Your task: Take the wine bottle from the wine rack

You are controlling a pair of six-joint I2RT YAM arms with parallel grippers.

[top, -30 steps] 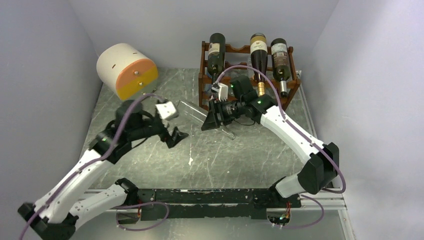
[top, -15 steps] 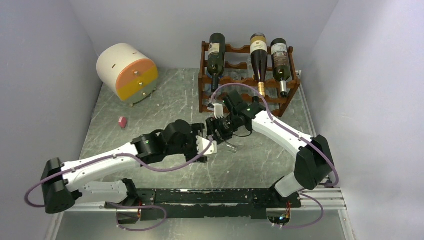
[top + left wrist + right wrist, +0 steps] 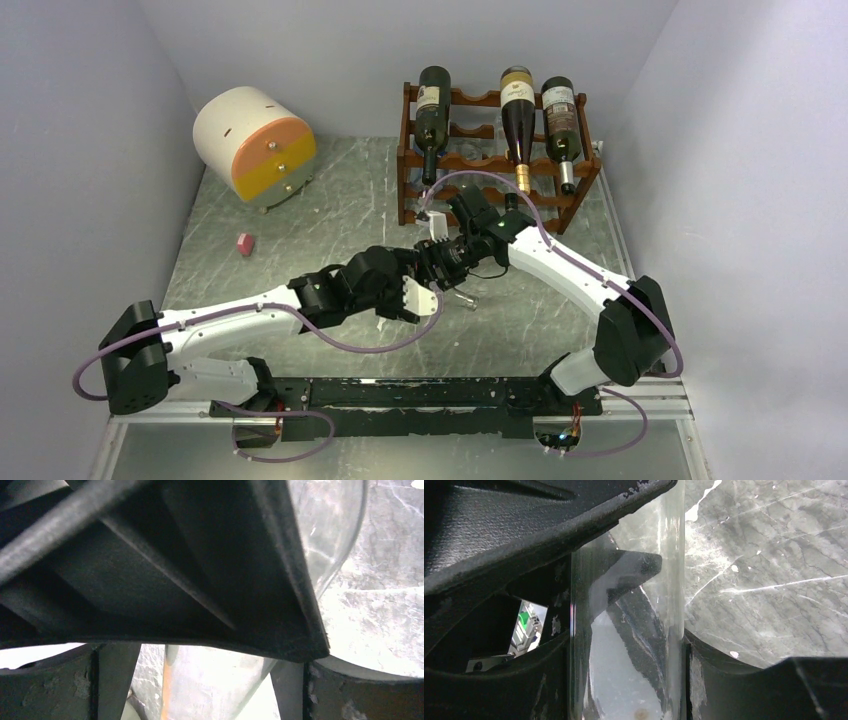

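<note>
wine bottle [image 3: 629, 630]: off the wine rack [image 3: 470, 160], held over the middle of the worktop [image 3: 330, 200], likely for a handover.
wine rack: stands at the back, with three dark bottles [image 3: 517, 110] lying on top.
right tool [image 3: 442, 265]: clamped on the glass, bearing it.
left tool [image 3: 210, 690]: jaws wide either side of the glass, seemingly not yet closed.
bottle look: clear, seemingly empty, smooth and probably slippery.

A robot lab cell: bare grey walls [image 3: 330, 40] enclose the rack [image 3: 470, 161] on a marbled table [image 3: 300, 200]; before the rack, two cabled arms [image 3: 240, 315] stand bolted to a rail [image 3: 400, 392].
</note>
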